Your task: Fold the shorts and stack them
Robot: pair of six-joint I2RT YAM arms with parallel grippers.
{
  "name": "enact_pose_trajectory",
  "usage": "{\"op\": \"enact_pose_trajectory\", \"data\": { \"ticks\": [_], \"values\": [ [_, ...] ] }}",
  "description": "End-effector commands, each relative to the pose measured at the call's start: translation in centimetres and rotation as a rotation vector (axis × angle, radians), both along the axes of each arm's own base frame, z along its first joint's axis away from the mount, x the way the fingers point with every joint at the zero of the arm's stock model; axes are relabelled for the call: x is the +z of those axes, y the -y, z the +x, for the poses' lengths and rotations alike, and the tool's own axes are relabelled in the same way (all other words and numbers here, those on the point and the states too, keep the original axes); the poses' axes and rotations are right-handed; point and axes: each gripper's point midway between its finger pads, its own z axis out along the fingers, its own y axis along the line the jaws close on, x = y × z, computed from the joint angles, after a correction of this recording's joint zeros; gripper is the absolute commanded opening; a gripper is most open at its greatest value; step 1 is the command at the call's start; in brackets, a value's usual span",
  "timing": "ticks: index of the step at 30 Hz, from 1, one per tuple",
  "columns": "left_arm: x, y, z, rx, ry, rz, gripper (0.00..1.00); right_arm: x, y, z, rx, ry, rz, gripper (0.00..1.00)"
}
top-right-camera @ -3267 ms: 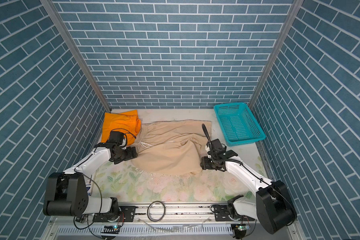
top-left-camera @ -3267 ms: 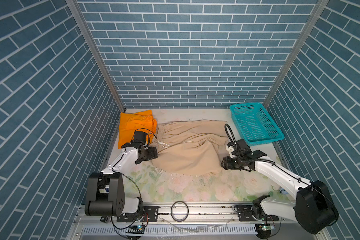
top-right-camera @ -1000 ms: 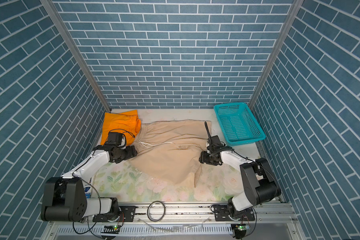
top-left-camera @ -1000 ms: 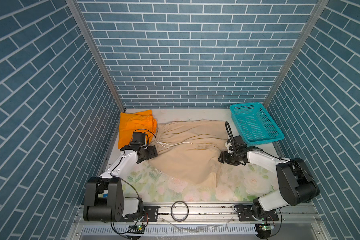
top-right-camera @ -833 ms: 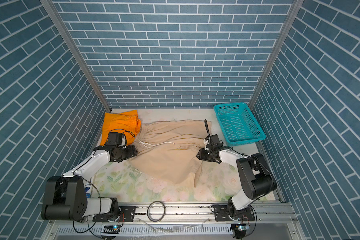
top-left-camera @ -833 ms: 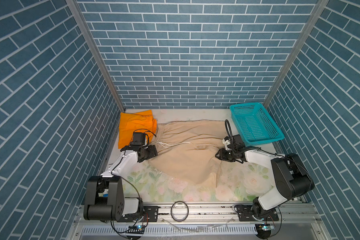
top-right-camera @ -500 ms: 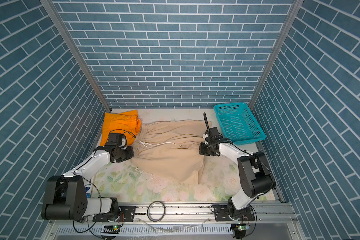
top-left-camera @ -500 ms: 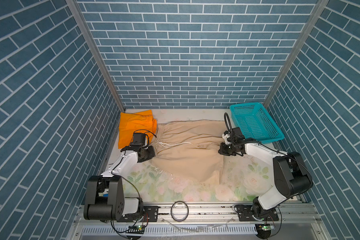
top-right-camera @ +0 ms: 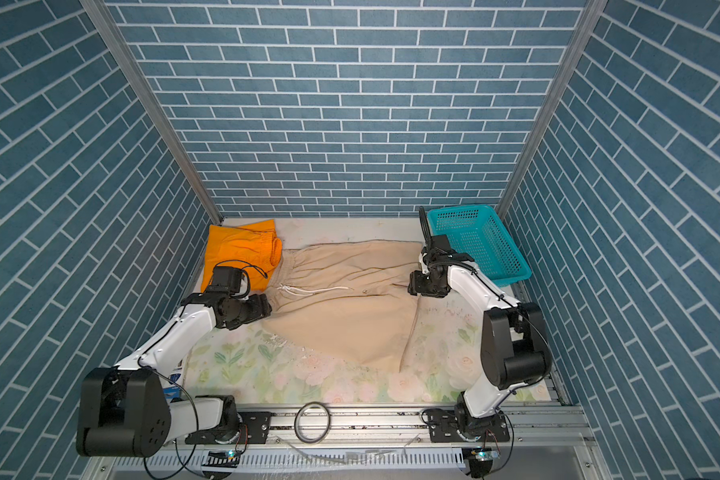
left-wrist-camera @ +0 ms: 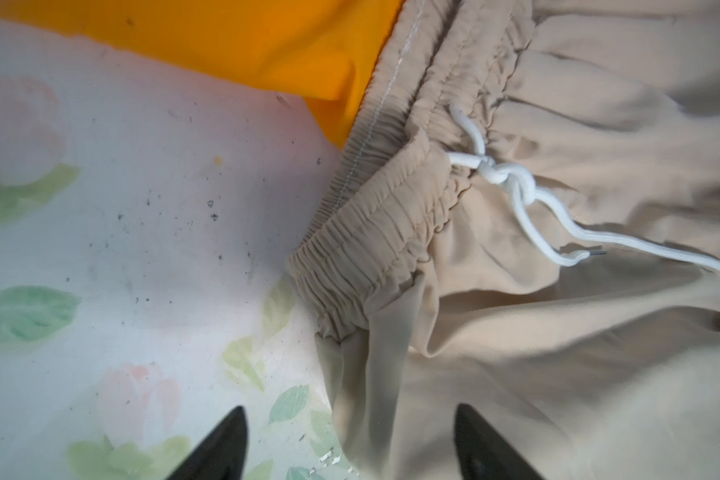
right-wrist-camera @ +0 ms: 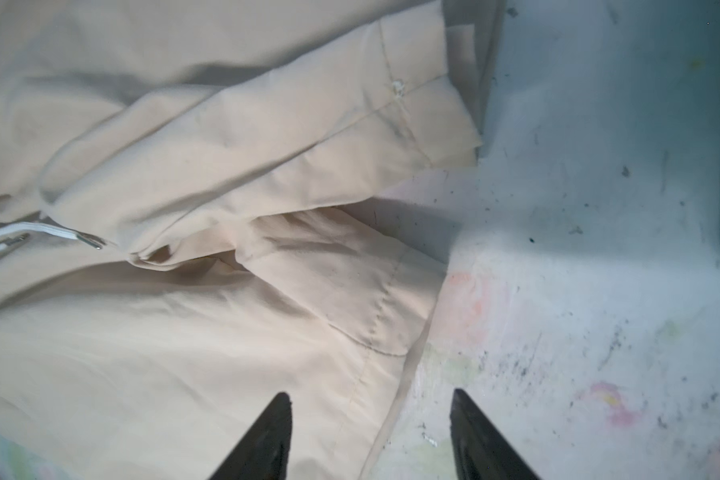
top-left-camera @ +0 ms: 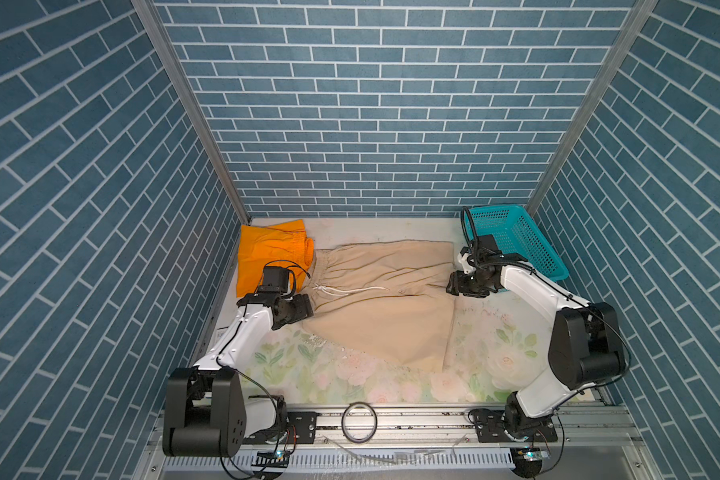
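Note:
The beige shorts (top-left-camera: 383, 307) (top-right-camera: 346, 307) lie spread flat mid-table, waistband to the left, white drawstring (left-wrist-camera: 512, 183) across the front. The orange shorts (top-left-camera: 271, 253) (top-right-camera: 242, 249) lie folded at the back left, their edge tucked under the beige waistband (left-wrist-camera: 371, 249). My left gripper (top-left-camera: 309, 305) (left-wrist-camera: 350, 409) is open low at the near waistband corner, with a cloth fold lying loose between its fingers. My right gripper (top-left-camera: 452, 284) (right-wrist-camera: 370, 392) is open over the hem edge on the right; one finger is above cloth, one above the mat.
A teal basket (top-left-camera: 516, 245) (top-right-camera: 479, 245) stands at the back right, just behind my right wrist. The floral mat (top-left-camera: 495, 361) covers the table. A black ring (top-left-camera: 359, 424) lies on the front rail. Brick walls close in three sides.
My right gripper carried the hem straight back, pulling the beige shorts flat. Both grippers then opened and let go of the cloth.

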Motion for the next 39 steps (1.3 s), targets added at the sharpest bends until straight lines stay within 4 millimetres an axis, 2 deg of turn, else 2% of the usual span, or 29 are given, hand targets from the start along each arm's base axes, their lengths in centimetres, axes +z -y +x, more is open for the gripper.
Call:
{"op": "enact_pose_trajectory", "data": {
  "ticks": [1,3,6,8,11,14,17,22,25,28,33,36,39],
  "values": [
    [3.2,0.1,2.7,-0.036,0.102,0.005,1.0,3.5,0.4,-3.5,-0.027,0.053,0.068,0.66],
    [4.0,0.5,4.4,-0.064,0.137,0.001,1.0,3.6,-0.5,-5.8,-0.03,0.039,0.154,0.66],
    [4.3,0.4,7.0,-0.09,0.141,0.025,1.0,2.2,-1.8,-10.0,-0.029,-0.027,0.209,0.66],
    [4.4,0.4,9.2,-0.102,0.149,0.036,1.0,0.5,-2.9,-12.8,-0.012,-0.077,0.197,0.66],
    [4.9,0.8,12.7,-0.131,0.201,0.034,1.0,-2.0,-4.4,-15.7,0.006,-0.149,0.19,0.66],
    [4.8,1.6,15.6,-0.182,0.216,0.021,1.0,-4.2,-4.5,-17.6,0.006,-0.194,0.151,0.65],
    [3.9,2.1,18.1,-0.217,0.224,0.013,1.0,-5.8,-5.2,-18.1,-0.002,-0.204,0.193,0.57],
    [2.4,3.0,20.1,-0.262,0.205,-0.01,1.0,-7.6,-6.5,-18.0,-0.011,-0.226,0.266,0.41],
    [1.4,3.9,20.3,-0.289,0.181,-0.01,0.96,-8.1,-6.5,-17.9,-0.018,-0.246,0.246,0.23],
    [0.0,4.6,20.2,-0.321,0.145,0.042,0.91,-8.3,-5.2,-17.9,-0.049,-0.253,0.171,0.0],
    [-2.2,4.8,20.6,-0.322,0.082,0.084,0.79,-8.0,-2.6,-18.4,-0.115,-0.293,0.086,0.0],
    [-2.5,4.9,21.4,-0.312,0.076,0.085,0.65,-8.4,-0.9,-18.7,-0.167,-0.328,0.065,0.0],
    [-2.9,5.4,22.1,-0.32,0.083,0.089,0.58,-8.1,0.2,-18.0,-0.202,-0.317,0.061,0.0]
  ]
}}
